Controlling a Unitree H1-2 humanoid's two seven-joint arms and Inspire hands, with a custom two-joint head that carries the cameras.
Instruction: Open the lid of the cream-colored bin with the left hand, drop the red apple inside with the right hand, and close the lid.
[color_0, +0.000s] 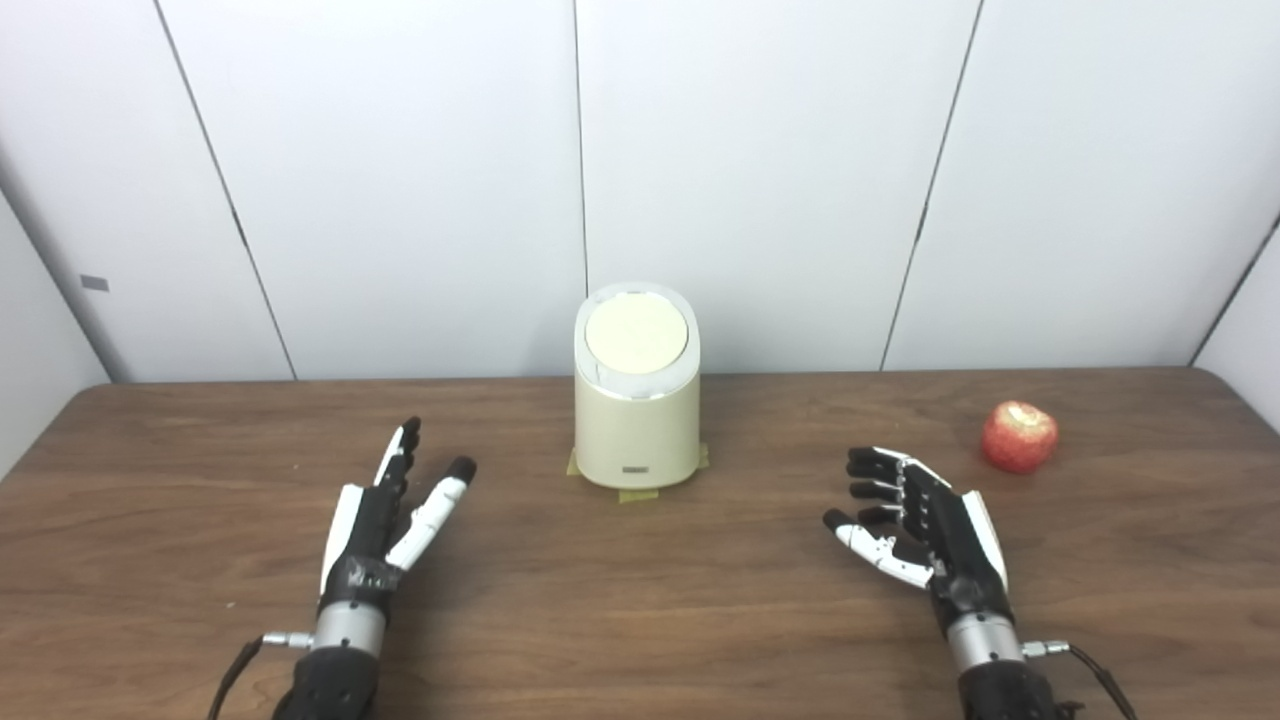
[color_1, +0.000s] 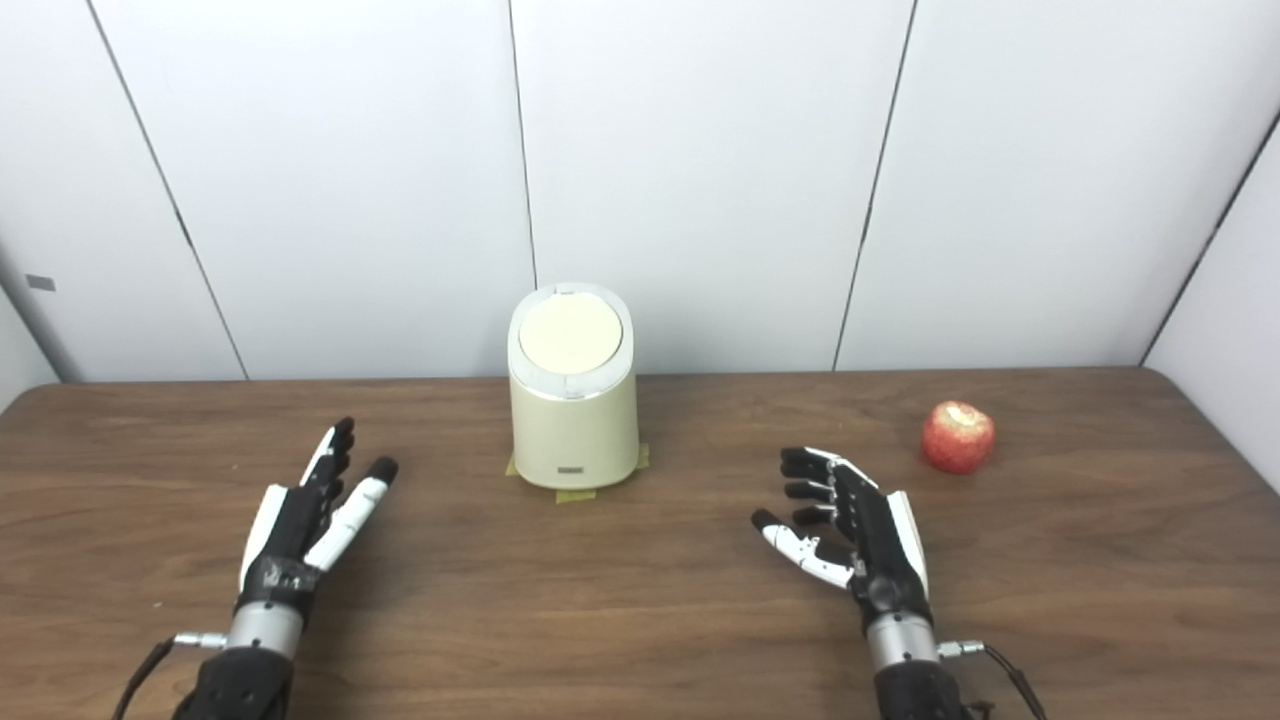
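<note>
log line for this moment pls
stage: start | left robot hand: open, above table | right robot hand: open, short of apple | bin: lid shut | apple: on table, right of bin

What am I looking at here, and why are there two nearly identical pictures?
These come from two cameras side by side in a humanoid robot's head, so both show the same scene from slightly different spots. The black-and-white things at the bottom are its own hands: the left hand and right hand, both open and holding nothing. On the wooden table stands a cream-colored bin with its lid closed. A red apple lies to the right, beyond the right hand, untouched.
</note>
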